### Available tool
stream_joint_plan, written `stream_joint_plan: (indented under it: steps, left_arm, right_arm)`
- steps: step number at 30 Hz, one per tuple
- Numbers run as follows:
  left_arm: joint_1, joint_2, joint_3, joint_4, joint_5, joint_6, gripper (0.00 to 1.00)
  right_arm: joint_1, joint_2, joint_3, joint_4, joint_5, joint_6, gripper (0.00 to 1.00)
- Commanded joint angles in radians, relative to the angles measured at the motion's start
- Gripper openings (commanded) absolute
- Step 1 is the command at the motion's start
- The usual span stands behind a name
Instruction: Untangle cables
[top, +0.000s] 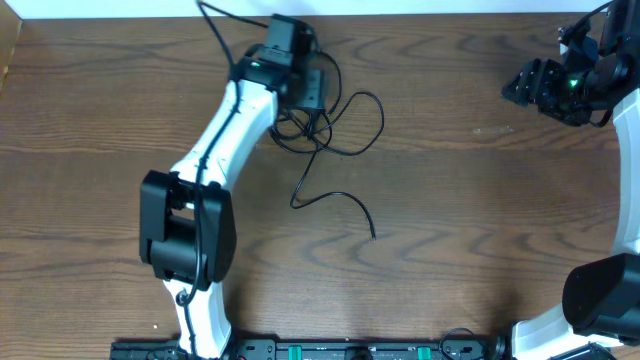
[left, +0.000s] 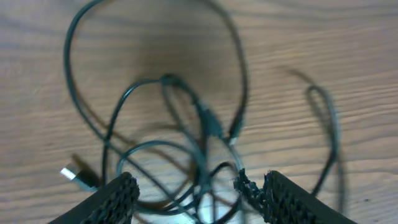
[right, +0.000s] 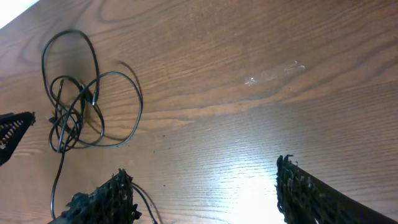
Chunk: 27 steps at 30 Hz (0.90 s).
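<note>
Black cables (top: 310, 128) | clumped at far side of table (top: 480, 200), under left gripper (left: 189, 186) | left jaws released, above clump | right gripper (right: 204, 177) released, empty, well apart | one outer strand is to be pinched, not the knot.

Thin black cables (top: 318, 135) lie in a loose tangle of overlapping loops at the far side of the table (top: 480, 200), left of centre. One free strand (top: 340, 195) trails toward the near side. A silver plug (left: 73, 175) lies at the clump's edge.

You will find no text, label, brand, number or sign that can be read in any view, not on the arms and not on the table.
</note>
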<state>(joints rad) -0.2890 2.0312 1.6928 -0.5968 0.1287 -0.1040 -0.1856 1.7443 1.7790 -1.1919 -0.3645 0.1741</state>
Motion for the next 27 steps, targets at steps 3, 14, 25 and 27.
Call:
stream_joint_plan:
  steps: [3, 14, 25, 27]
  left_arm:
    - [0.014, 0.026, 0.0, -0.047, 0.177, 0.074, 0.65]
    - [0.0, 0.101, 0.0, -0.109, 0.035, 0.1, 0.63]
    - [-0.055, 0.112, 0.01, -0.121, 0.047, 0.098, 0.08]
    - [-0.065, 0.082, 0.027, -0.121, 0.051, 0.073, 0.08]
  right_arm:
    - [0.006, 0.009, 0.004, -0.002, 0.008, -0.015, 0.72]
    - [0.006, 0.009, -0.002, -0.005, 0.023, -0.016, 0.72]
    - [0.006, 0.009, -0.002, -0.005, 0.017, -0.015, 0.75]
    - [0.008, 0.009, -0.002, -0.005, -0.003, -0.015, 0.75]
